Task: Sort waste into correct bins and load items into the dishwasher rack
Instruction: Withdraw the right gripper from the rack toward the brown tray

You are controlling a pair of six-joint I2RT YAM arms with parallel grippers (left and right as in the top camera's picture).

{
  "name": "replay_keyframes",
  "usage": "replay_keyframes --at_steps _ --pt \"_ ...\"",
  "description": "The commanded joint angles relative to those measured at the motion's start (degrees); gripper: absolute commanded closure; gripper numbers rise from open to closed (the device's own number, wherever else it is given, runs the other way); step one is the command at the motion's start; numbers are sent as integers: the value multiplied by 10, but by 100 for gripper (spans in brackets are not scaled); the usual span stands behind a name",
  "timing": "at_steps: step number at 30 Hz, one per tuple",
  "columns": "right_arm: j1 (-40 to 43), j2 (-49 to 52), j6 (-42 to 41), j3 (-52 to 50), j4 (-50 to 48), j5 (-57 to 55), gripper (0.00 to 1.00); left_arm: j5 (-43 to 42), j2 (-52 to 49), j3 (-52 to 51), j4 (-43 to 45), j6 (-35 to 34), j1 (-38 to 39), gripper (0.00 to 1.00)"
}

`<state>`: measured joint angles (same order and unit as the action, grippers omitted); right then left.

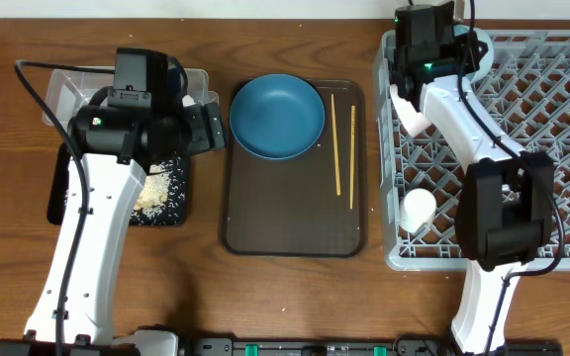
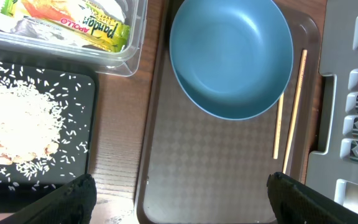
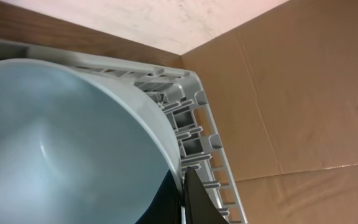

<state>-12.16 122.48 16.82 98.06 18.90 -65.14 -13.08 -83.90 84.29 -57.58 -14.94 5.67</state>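
The dark blue plate (image 1: 277,116) (image 2: 229,56) lies on the brown serving tray, with two chopsticks (image 1: 344,153) (image 2: 294,106) to its right. My left gripper (image 1: 206,127) (image 2: 179,205) is open and empty, above the tray's left edge. My right gripper (image 1: 453,44) (image 3: 182,199) is shut on the rim of the pale blue bowl (image 1: 475,44) (image 3: 61,137), at the far left corner of the grey rack (image 1: 562,129) (image 3: 197,106). The snack wrapper (image 2: 86,22) lies in the clear tub (image 1: 62,84) (image 2: 132,37). Rice (image 1: 156,188) (image 2: 17,124) lies on the black tray (image 1: 171,213) (image 2: 73,81). A white bowl (image 1: 407,107) leans in the rack.
The brown serving tray (image 1: 295,232) (image 2: 216,168) sits in the middle between the bins and the rack. A small white cup (image 1: 419,208) stands in the rack's near left part. The rack's left wall (image 2: 353,124) lies close to the serving tray's right side. Brown cardboard (image 3: 291,93) stands to the right of the rack.
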Motion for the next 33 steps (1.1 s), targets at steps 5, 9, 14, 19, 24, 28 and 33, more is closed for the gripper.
replay_keyframes --at_steps 5,9,14,19,24,28,33 --pt "-25 8 -1 -4 50 5 97 7 -3 3 0 5 -2 10" --pt "-29 8 -1 -4 63 22 95 7 -3 3 0 5 -2 10" --pt "-30 8 -1 -3 61 26 58 7 -3 3 0 5 -2 10" --pt "-35 -2 -1 1 53 26 41 7 -3 3 0 5 -2 10" --pt "-40 -45 -1 2 27 27 25 7 -3 3 0 5 -2 10" --pt "-44 -86 -1 2 35 56 21 7 -3 3 0 5 -2 10" --pt "-50 -135 -34 2 64 114 21 7 -3 3 0 5 -2 10"
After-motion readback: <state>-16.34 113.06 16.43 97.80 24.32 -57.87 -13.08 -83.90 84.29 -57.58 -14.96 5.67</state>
